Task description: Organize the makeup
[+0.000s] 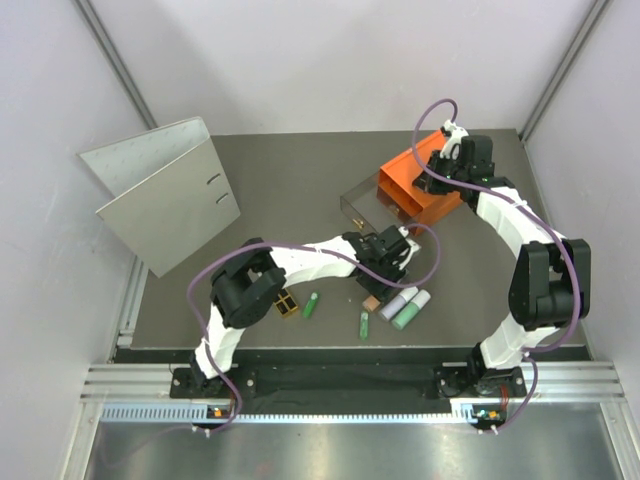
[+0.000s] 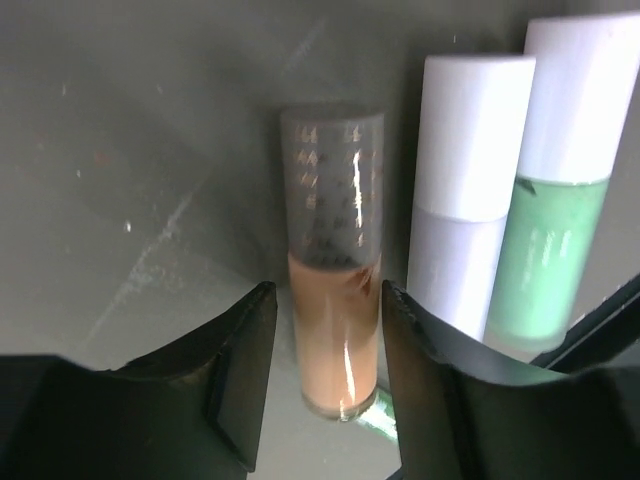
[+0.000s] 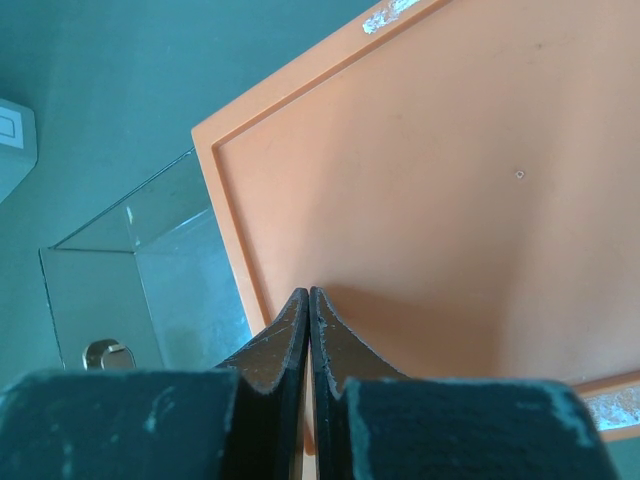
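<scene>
Reaching low across the bench [image 1: 300, 180], the left arm folds at an elbow close to its base and stretches its white forearm sideways, wrist tipped down. The left pincer [image 2: 328, 292] stands part open, its fingers [image 2: 240, 370] astride the orange tube [image 2: 335, 350]. That tube lies flat between them with its smoky cap pointing away from the pincer. One finger seems to touch the tube and a thin gap shows at the other.

Just right of this pincer the lavender-white tube [image 2: 462, 200] and the mint green tube [image 2: 552, 250] lie side by side, touching. On its other side, back toward the arm's base, lie a green stick [image 1: 364, 325], a second green stick [image 1: 311, 305] and the black-and-gold palette [image 1: 287, 303].

The right arm rises, bends at a high elbow and reaches forward. The right pincer [image 3: 310, 300] is squeezed fully together, holding nothing, with its tips at the flat top of the orange drawer box [image 3: 450, 180]. The clear drawer [image 3: 150, 270] stands out to its left.
</scene>
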Controlling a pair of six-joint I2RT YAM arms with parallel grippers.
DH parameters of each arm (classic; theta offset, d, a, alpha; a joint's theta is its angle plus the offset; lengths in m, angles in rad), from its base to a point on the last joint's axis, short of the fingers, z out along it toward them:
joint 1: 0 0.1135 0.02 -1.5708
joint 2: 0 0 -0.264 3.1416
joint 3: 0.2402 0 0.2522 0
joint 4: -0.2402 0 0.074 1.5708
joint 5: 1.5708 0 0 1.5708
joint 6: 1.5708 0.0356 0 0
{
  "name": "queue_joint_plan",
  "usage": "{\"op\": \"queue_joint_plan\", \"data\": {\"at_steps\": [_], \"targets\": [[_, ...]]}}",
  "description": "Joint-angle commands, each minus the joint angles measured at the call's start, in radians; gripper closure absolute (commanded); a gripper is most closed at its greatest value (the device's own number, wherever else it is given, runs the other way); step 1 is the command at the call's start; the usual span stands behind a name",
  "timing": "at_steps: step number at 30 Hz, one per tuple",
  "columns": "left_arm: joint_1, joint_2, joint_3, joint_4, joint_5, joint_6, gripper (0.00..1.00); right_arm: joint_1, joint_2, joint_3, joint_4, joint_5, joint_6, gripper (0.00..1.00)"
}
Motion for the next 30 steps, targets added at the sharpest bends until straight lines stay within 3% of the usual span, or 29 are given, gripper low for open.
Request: {"op": "queue_joint_plan", "data": {"at_steps": [1,4,6,10,22,30], "targets": [[-0.011,0.032,0.058,0.012,-0.011,0.014,0.54,-0.006,0.053,-0.063,-0.175,0.020,-0.036,1.00],[-0.017,0.046,0.067,0.006,-0.009,0.015,0.76,-0.006,0.055,-0.065,-0.173,0.020,-0.037,1.00],[-0.023,0.044,0.063,-0.002,-0.015,0.017,1.00,-0.006,0.056,-0.066,-0.173,0.020,-0.037,1.00],[-0.044,-0.018,0.018,0.015,-0.144,0.009,1.00,-0.006,0.060,-0.065,-0.171,0.020,-0.037,1.00],[-0.047,-0.238,0.050,-0.091,-0.244,-0.017,1.00,-0.006,0.073,-0.065,-0.161,0.016,-0.028,1.00],[-0.043,-0.296,0.223,-0.169,-0.281,-0.051,1.00,-0.006,0.086,-0.059,-0.153,0.011,-0.022,1.00]]}}
